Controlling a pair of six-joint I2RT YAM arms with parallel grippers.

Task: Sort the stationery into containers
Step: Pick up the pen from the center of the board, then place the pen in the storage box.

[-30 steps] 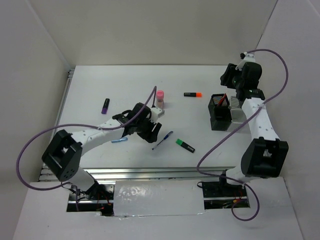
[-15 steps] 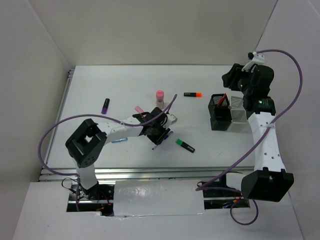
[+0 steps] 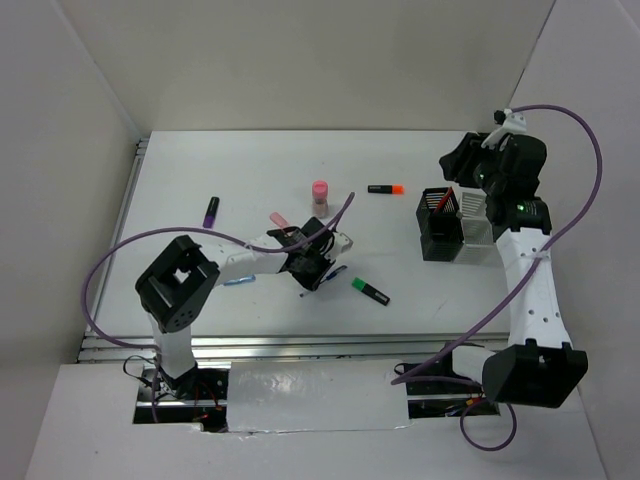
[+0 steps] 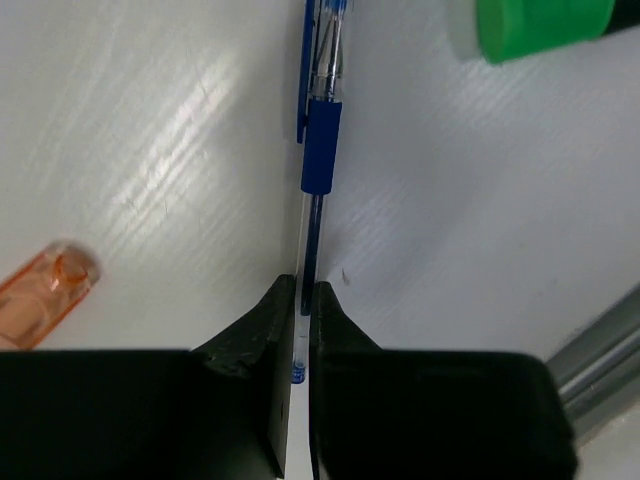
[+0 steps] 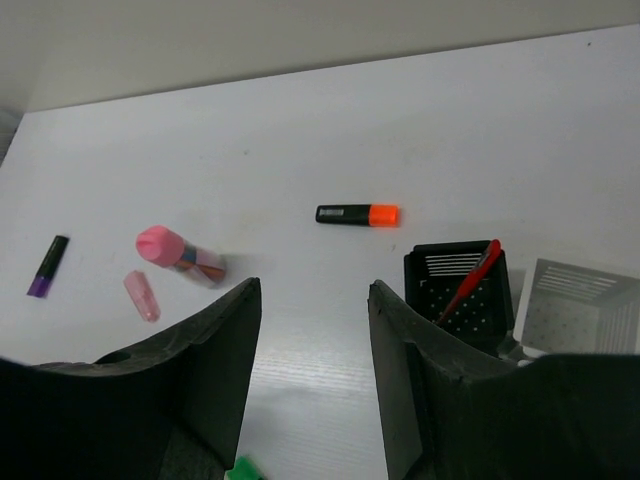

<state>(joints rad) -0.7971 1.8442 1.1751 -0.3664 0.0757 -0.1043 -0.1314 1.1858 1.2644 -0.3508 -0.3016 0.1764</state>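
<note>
My left gripper (image 3: 314, 270) is low on the table, jaws shut on the clear barrel of the blue pen (image 4: 322, 150), which lies flat and points away from the fingers. A green highlighter (image 3: 370, 291) lies just right of it, and an orange cap (image 4: 45, 292) to its left. My right gripper (image 5: 312, 290) hangs open and empty high over the black mesh cup (image 3: 438, 225), which holds a red pen (image 5: 473, 280). The white tray (image 3: 476, 226) stands right beside the cup. An orange highlighter (image 3: 384, 188) and a pink-capped cylinder (image 3: 320, 193) lie farther back.
A pink cap (image 3: 279, 218), a purple piece (image 3: 211, 211) and a small blue piece (image 3: 238, 281) lie on the left half of the table. A metal rail (image 4: 600, 350) runs along the near table edge, close to the left gripper.
The left arm came down to the blue pen and its jaws closed onto the barrel. The right gripper shifted slightly above the cup and stayed open.
</note>
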